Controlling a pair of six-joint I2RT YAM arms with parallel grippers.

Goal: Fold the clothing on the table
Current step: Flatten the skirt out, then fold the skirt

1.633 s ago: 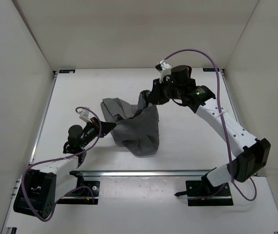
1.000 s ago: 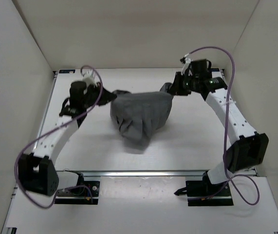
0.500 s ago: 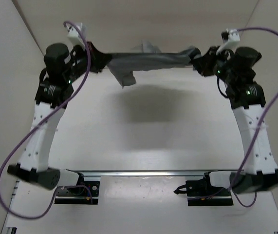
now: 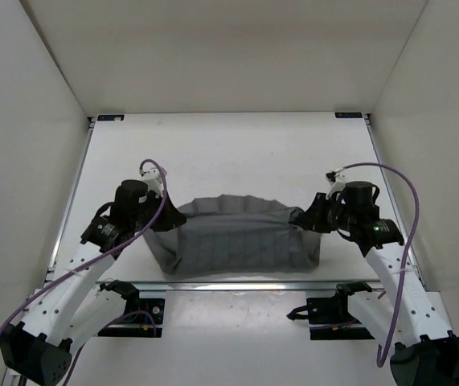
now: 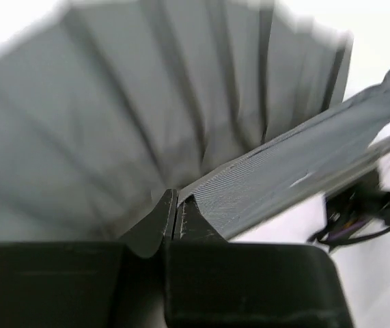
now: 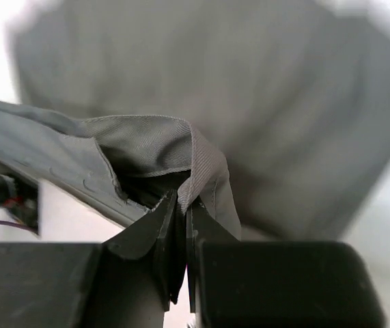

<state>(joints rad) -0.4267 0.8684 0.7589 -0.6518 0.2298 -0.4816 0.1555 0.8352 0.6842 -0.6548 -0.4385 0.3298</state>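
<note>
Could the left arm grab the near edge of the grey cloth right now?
Probably not. The left gripper is shut on a corner of the soft dark-grey fabric garment, so it would have to let go first.

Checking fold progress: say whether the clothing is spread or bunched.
Spread: the clothing stretches between left gripper and right gripper, each pinching its edge.

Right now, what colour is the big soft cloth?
The soft fabric clothing is dark grey, finely ribbed; clearest in the right wrist view.

Overhead view from behind; both wrist views close along the clothing (image 5: 147, 102)
</note>
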